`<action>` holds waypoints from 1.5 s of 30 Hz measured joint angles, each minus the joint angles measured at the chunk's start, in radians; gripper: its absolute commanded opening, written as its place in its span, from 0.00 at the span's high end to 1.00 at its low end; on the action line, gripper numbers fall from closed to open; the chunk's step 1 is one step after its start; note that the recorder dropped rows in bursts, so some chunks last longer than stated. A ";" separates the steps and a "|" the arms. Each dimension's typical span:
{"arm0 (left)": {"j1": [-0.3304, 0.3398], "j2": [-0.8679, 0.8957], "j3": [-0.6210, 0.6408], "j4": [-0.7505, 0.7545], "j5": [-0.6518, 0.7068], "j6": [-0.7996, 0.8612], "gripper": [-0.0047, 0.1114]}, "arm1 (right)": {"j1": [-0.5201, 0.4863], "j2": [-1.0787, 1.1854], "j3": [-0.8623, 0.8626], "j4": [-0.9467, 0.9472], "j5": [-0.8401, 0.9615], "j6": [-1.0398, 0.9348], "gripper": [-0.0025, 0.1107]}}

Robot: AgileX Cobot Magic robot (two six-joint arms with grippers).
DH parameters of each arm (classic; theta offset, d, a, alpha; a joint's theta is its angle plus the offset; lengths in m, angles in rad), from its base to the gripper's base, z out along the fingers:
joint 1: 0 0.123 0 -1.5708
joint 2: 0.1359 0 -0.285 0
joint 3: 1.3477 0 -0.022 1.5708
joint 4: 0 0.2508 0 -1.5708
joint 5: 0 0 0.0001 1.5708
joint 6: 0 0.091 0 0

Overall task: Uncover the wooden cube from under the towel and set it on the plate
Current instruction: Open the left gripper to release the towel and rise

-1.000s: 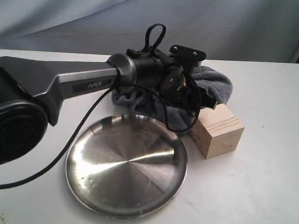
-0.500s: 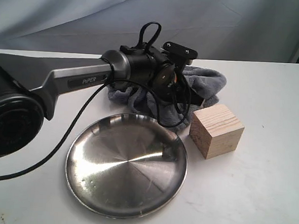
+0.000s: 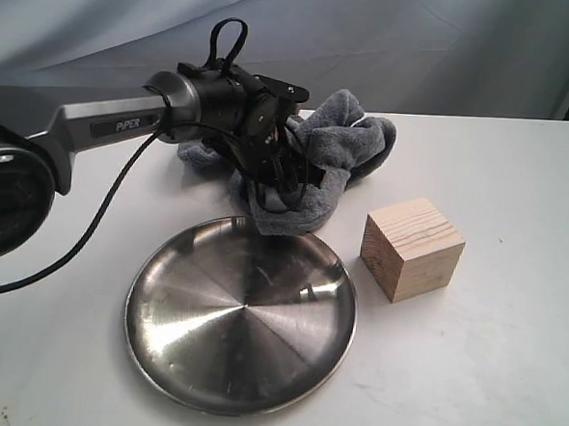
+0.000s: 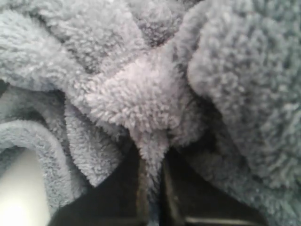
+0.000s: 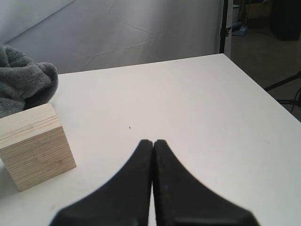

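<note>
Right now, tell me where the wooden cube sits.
In the exterior view the wooden cube stands uncovered on the table, just right of the plate, with the bunched towel behind it to the left.

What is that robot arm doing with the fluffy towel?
The left gripper is shut on a fold of the towel, holding it bunched up and off the wooden cube. The cube sits uncovered on the table beside the plate, not yet on it. The right gripper is shut and holds nothing, off to one side of the cube.
</note>
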 measured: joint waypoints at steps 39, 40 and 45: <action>-0.046 0.071 0.000 -0.128 -0.329 0.061 0.30 | 0.000 0.000 0.000 0.000 0.000 0.000 0.98; -0.046 0.068 0.000 -0.128 -0.323 0.061 0.30 | 0.000 0.000 0.000 0.000 0.000 0.000 0.98; -0.046 0.024 0.000 -0.131 -0.290 0.063 0.30 | 0.000 0.000 0.000 0.000 0.000 0.000 0.98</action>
